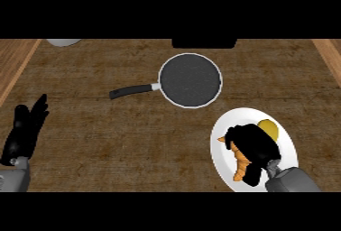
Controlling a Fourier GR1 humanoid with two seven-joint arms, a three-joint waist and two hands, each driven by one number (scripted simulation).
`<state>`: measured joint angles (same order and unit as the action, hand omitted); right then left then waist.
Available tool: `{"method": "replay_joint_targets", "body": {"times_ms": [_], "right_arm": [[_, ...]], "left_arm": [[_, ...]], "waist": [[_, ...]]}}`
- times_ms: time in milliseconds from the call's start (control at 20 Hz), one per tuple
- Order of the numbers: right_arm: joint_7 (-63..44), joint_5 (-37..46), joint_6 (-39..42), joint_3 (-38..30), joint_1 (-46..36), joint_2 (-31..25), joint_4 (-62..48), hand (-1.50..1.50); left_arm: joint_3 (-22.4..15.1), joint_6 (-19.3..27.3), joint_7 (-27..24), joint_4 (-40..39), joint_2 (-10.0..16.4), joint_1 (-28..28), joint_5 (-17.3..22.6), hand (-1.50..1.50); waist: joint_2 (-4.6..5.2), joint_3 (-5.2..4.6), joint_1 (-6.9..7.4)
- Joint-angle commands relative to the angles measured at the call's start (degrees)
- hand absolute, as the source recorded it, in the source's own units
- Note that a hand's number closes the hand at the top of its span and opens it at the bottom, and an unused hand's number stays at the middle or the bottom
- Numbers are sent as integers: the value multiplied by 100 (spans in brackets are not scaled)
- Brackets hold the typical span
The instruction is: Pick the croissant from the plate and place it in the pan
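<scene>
Right hand (254,143) curls over the croissant (240,166) on the plate (243,116); pastry shows beneath and left of its palm. Pan (190,80) lies beyond the fingers. Left hand (23,131) rests open.

desk (100,131) is rough grainy wood, pan (190,80) has a matt speckled dark inside, plate (230,124) looks smooth glossy white

Dark mottled counter (100,135), pale wood strips (16,63) — left and right edges
</scene>
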<state>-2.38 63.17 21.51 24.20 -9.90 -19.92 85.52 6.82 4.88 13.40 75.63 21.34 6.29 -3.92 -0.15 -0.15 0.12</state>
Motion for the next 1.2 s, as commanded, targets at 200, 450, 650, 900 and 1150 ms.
{"method": "replay_joint_targets", "body": {"times_ms": [200, 450, 650, 900, 1150], "right_arm": [[-810, 333, -187, -371, 268, 636, 84, 150], [-3282, 436, -694, -1649, 1305, 1449, 162, 150], [-4690, 624, -1254, -1395, 1786, 1963, 1210, 150], [-5867, 1990, -2129, 41, 1713, 1983, 2451, 150], [-6527, 3284, -2255, 1074, 1229, 1989, 2773, 150]], "left_arm": [[179, -97, -122, -17, -96, -124, -8, 0], [425, -1, 14, -83, 106, -325, 20, 0], [336, -88, -138, -49, 107, -317, -24, 0], [238, -163, -14, 107, 33, -258, 11, 0], [183, -234, -48, 204, 35, -268, -29, 0]], "waist": [[6, 13, -29], [-107, 7, -636], [-84, -1, -415], [-75, 1, -149], [-23, 11, -3]]}}
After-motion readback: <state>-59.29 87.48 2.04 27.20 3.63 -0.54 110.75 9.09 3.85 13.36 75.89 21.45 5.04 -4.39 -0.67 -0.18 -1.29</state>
